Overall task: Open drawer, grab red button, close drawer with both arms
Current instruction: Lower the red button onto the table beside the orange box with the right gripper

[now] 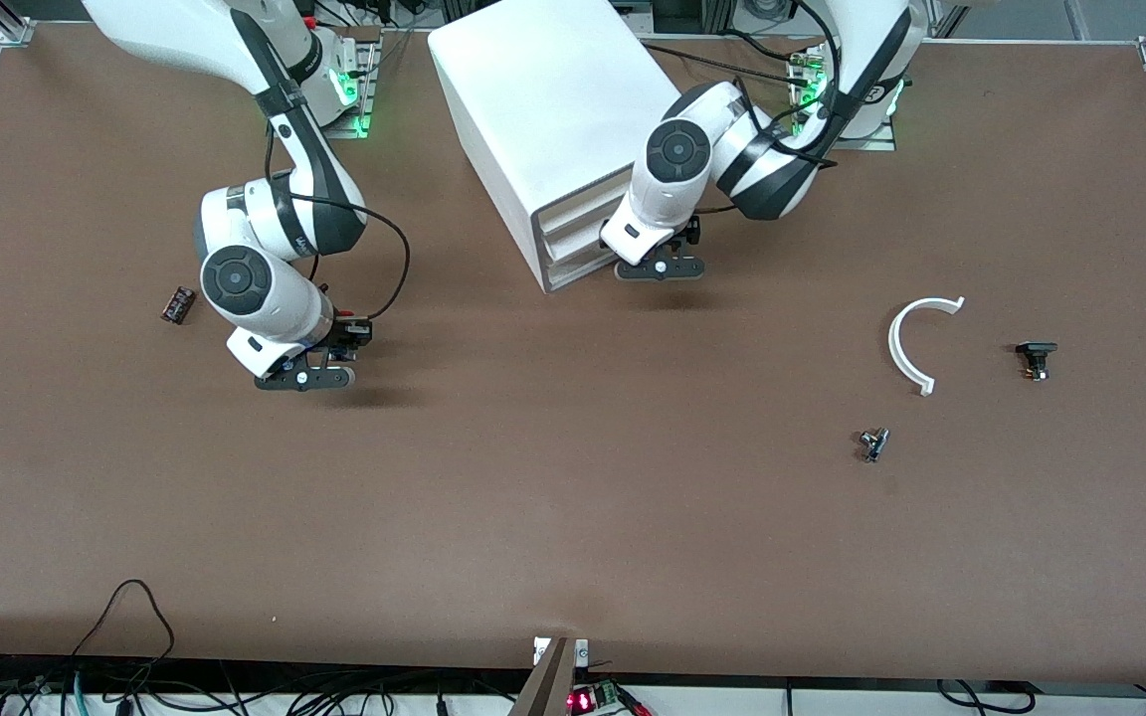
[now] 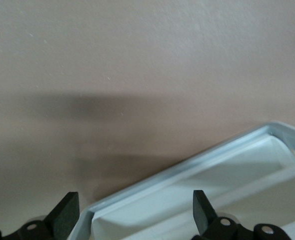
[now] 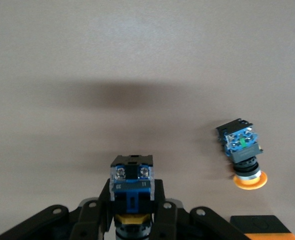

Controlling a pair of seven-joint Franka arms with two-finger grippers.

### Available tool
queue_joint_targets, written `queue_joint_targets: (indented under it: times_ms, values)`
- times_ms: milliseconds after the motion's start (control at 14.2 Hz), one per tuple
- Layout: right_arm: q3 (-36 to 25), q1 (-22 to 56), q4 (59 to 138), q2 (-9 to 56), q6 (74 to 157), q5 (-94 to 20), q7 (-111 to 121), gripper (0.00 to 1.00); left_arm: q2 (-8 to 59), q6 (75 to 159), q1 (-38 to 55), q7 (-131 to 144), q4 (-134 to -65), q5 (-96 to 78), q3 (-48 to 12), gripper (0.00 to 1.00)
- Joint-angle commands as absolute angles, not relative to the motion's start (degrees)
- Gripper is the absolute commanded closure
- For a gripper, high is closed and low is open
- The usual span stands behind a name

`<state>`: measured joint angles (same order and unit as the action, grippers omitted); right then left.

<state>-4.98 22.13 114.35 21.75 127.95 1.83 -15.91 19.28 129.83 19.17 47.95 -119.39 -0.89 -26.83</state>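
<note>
My right gripper hangs over open table toward the right arm's end. It is shut on the button, gripping its black-blue body; the yellow ring shows and the red cap is hidden between the fingers. The white cabinet stands at mid-table near the bases. My left gripper is in front of its lower drawers, at the corner toward the left arm's end. In the left wrist view the gripper is open, with a white drawer corner between its fingers.
A like button with an orange-yellow cap lies on the table near my right gripper, beside an orange box. A small dark part lies toward the right arm's end. A white arc and two small parts lie toward the left arm's end.
</note>
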Motion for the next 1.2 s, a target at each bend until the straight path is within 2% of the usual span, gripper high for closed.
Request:
queue_joint_targets:
  times_ms: [0,141,211,281,352,633,704,915,1126]
  values:
    - [-4.48,21.71,122.05,20.04,138.03,3.95,-17.67,0.66,17.84,129.90,18.98,48.43,-120.94,0.88,-27.16,0.00]
    - [-4.48,21.62,125.41,21.35,145.78,4.04,-17.23,0.62,17.15,130.43,17.94,48.43,-119.80,1.49,-26.72,0.00]
    - [-4.48,21.53,125.16,21.44,145.90,4.04,-17.14,0.44,15.31,130.52,14.71,48.43,-119.27,1.49,-26.20,0.00]
    - [-4.48,21.53,124.63,21.27,145.64,3.96,-17.14,0.00,14.25,130.52,10.94,48.34,-118.22,1.58,-25.50,0.00]
    - [-4.48,21.53,123.58,20.83,143.37,3.78,-17.14,0.00,13.19,130.26,8.20,48.17,-116.73,1.58,-24.88,0.00]
    - [-4.48,21.45,112.36,19.26,125.38,3.34,-16.88,0.00,6.00,126.40,2.21,30.91,-114.26,1.50,-19.35,0.00]
    - [-4.48,21.45,108.93,18.81,120.89,3.17,-16.88,0.00,3.80,123.52,1.41,24.24,-113.56,1.49,-17.60,0.00]
    - [-4.48,21.36,99.00,18.46,109.37,2.90,-16.96,0.00,0.45,107.72,1.32,6.99,-105.06,1.14,-11.18,0.00]
    - [-5.71,21.27,88.46,18.46,98.65,2.03,-17.05,0.00,-3.07,99.34,0.88,-5.05,-100.03,1.23,-5.21,0.00]
